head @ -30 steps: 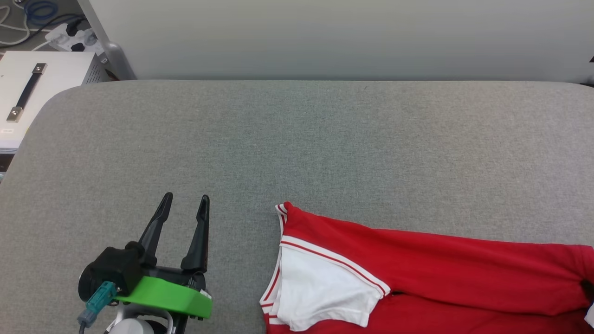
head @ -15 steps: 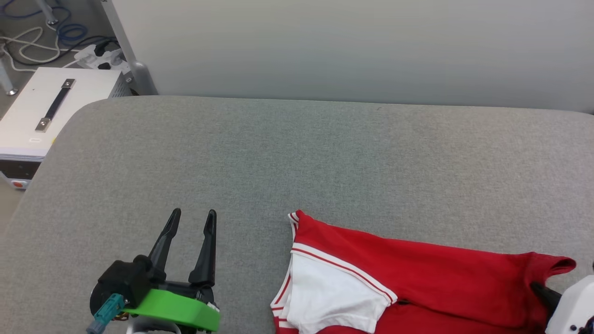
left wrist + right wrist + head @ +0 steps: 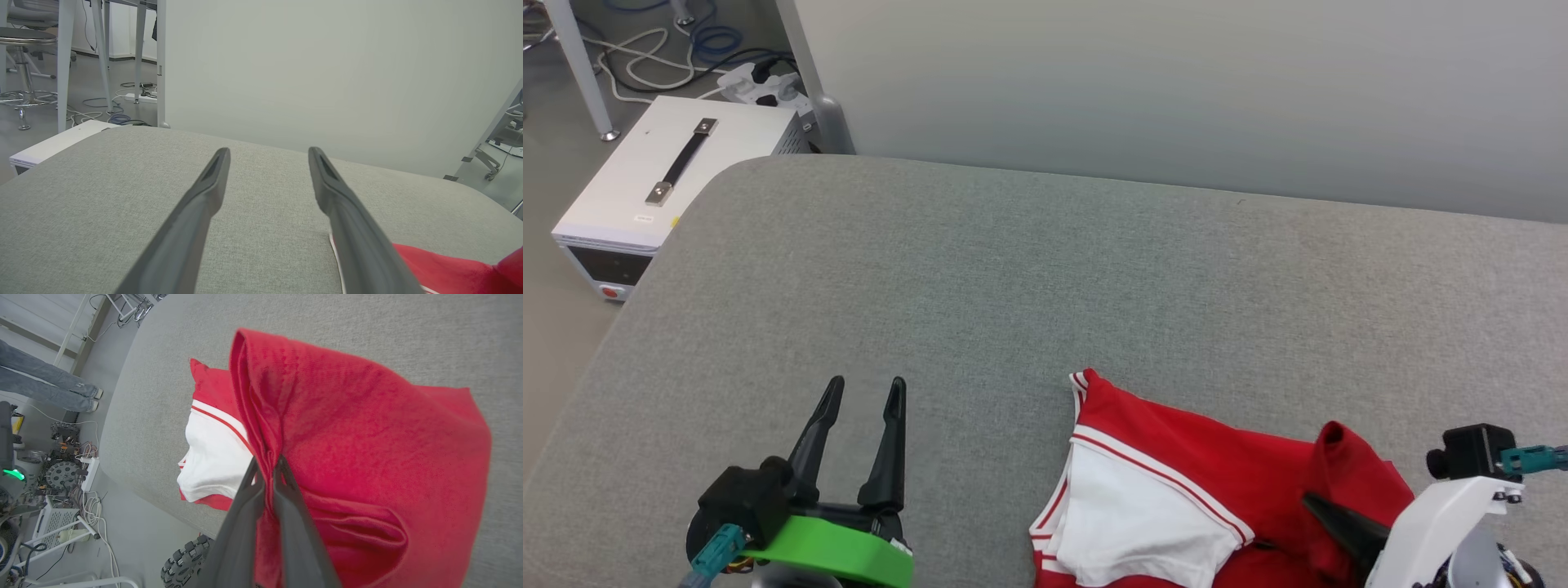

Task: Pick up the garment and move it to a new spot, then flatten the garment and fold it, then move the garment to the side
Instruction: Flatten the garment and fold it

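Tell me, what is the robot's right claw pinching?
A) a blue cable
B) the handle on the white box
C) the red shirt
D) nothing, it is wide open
C: in the right wrist view the right claw is shut tight on a bunched fold of the red shirt.

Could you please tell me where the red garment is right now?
In the head view the garment lies at the near right of the grey surface, a fold pinched in the right claw.
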